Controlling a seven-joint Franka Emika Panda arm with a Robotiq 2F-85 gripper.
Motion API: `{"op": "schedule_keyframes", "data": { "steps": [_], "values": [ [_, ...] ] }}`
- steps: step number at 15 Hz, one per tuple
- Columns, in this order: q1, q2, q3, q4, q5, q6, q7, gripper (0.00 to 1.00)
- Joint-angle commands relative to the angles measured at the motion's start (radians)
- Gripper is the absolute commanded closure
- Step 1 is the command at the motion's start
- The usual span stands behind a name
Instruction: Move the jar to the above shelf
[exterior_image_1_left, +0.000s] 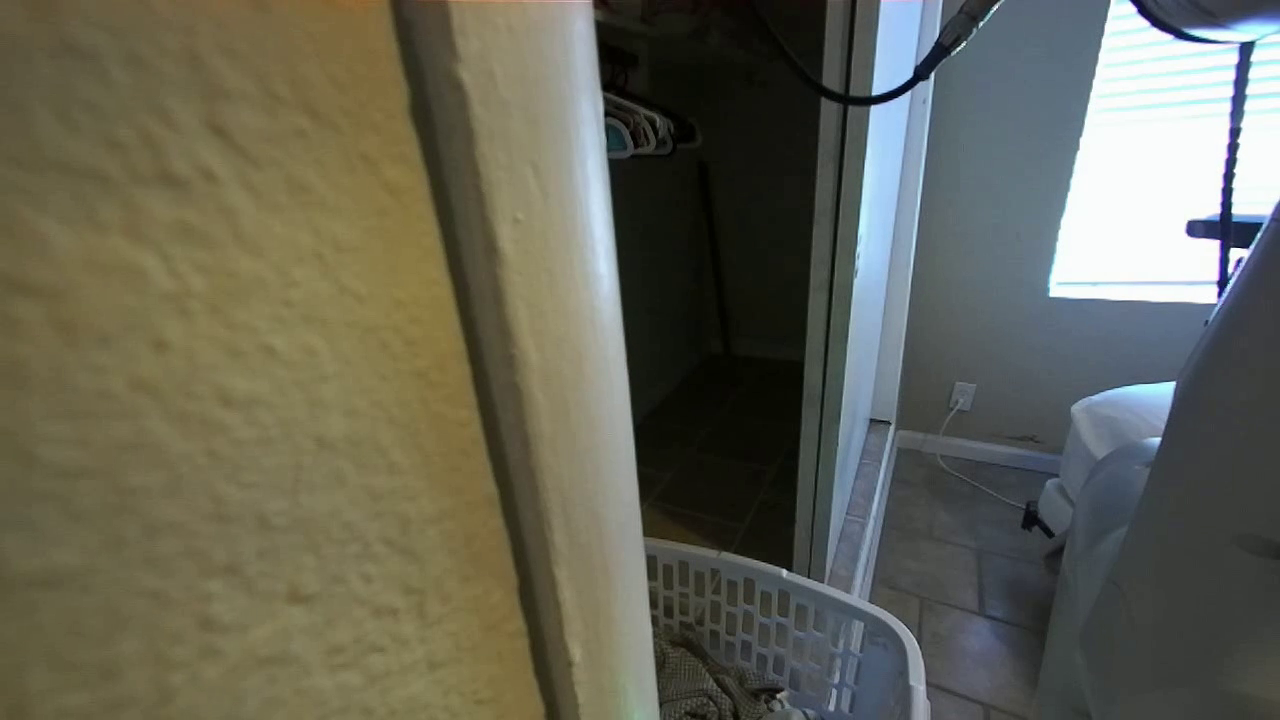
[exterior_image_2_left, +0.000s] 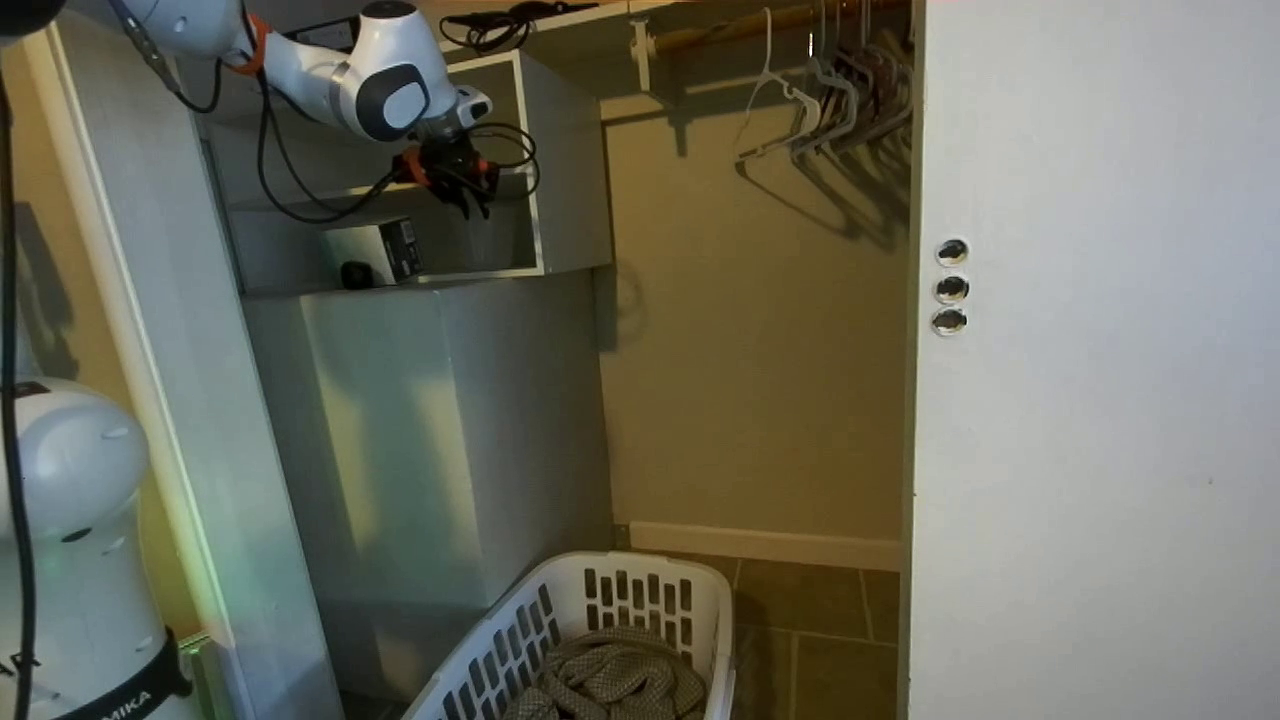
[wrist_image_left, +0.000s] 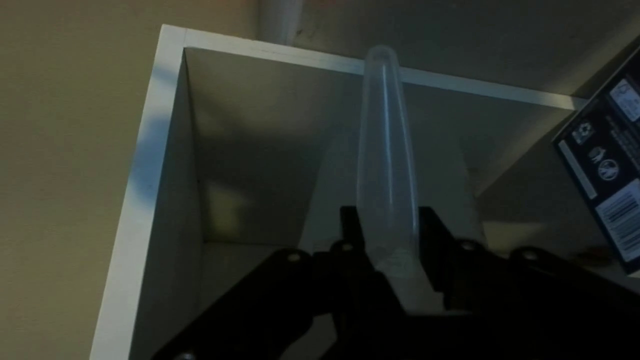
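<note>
Translucent jar (wrist_image_left: 386, 150), clasped in the claw (wrist_image_left: 386, 214), jutting past its tips

Room on shelf (wrist_image_left: 270, 100) beside box (wrist_image_left: 609, 162)

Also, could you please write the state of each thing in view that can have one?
Gripper: closed on the clear tapered container.
Clear tapered container: held, contents unclear.
Barcoded box: open or closed, cannot tell.
Patterned cloth: crumpled.
Laundry basket: upright, cloth inside.
Coat hangers: hanging.
Wall outlet: in use.
Closet door: open.
Window blind: appears lowered.
</note>
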Motion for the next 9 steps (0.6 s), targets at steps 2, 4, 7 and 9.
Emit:
{"op": "schedule_keyframes", "data": {
  "steps": [2,4,7,9],
  "values": [
    [-0.014,0.022,0.010,0.037,0.045,-0.011,-0.049,0.39],
    [-0.012,0.026,0.010,0.042,0.053,-0.009,-0.059,0.27],
    [-0.011,0.035,0.012,0.055,0.071,-0.009,-0.074,0.06],
    [-0.011,0.045,0.016,0.064,0.077,-0.010,-0.083,0.02]
  ]
}}
